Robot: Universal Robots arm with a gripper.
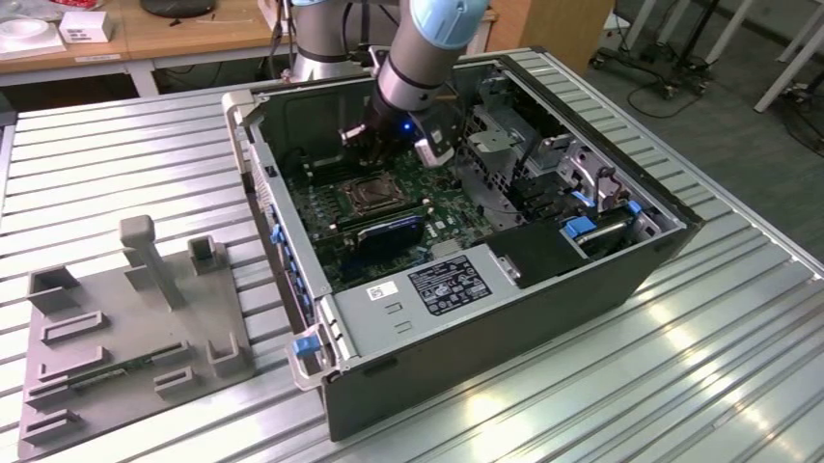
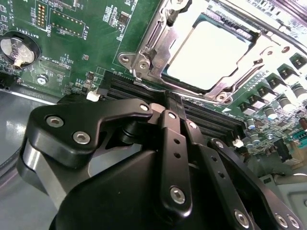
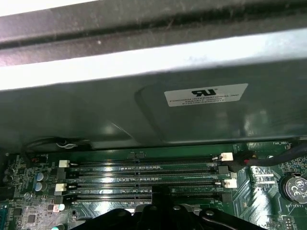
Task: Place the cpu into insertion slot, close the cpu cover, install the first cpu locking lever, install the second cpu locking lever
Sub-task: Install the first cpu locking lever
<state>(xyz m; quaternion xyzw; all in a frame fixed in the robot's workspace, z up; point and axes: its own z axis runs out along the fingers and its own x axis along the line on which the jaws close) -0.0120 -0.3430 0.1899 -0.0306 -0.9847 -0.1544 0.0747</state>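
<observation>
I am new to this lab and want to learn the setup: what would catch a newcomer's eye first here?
The open computer case sits mid-scene in the exterior view, with the robot arm reaching down into it, its gripper over the green board. In the second wrist view, the bright pale cpu lies framed by the silvery cpu cover, just beyond the gripper.

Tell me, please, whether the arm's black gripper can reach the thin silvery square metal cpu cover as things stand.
Probably yes: the gripper hangs right beside the cpu cover, with just low black memory slots lying between them.
</observation>
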